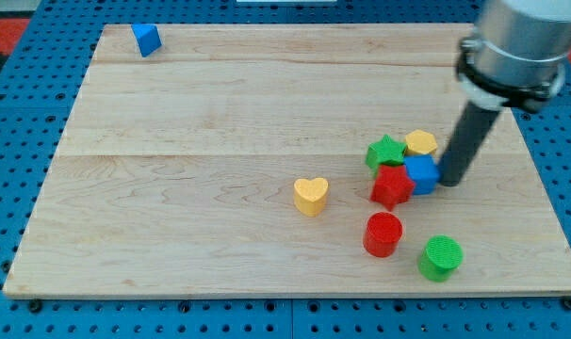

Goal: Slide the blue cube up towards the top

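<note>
The blue cube (422, 174) sits right of centre on the wooden board (220, 113), in a tight cluster. It touches a red star (392, 185) on its left, with a green star (385, 153) and a yellow block (420, 143) just above it. My tip (449, 183) rests against the blue cube's right side, the dark rod rising up and to the right to the arm's grey body.
A yellow heart (311, 196) lies left of the cluster. A red cylinder (383, 234) and a green cylinder (441, 257) stand below it. A second blue block (146, 39) sits at the board's top left corner. Blue pegboard surrounds the board.
</note>
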Motion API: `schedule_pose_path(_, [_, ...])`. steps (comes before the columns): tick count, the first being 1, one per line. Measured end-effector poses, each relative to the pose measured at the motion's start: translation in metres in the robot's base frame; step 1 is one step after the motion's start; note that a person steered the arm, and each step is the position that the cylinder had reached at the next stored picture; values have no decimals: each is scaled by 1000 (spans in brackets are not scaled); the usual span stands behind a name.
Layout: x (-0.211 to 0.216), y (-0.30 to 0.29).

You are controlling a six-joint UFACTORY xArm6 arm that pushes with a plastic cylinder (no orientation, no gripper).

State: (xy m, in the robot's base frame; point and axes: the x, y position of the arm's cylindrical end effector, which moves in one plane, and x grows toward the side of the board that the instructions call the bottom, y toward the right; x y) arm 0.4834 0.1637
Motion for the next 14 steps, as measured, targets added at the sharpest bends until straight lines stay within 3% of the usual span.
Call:
schedule_pose_path(1, [-45,-62])
schedule_pose_path(3, [19,-48])
schedule_pose_path(5, [-47,-153])
schedule_pose_path(6, [-69,-172])
schedule_pose_path(7, [-63,-111])
schedule_pose_path(8, [-69,-101])
schedule_pose_path(9, [-138,-187])
schedule_pose_path(10, [-198,-209])
schedule_pose_path(11, [-235,-193])
schedule_pose_path(12, [-218,-184])
schedule_pose_path(14, [-214,-111])
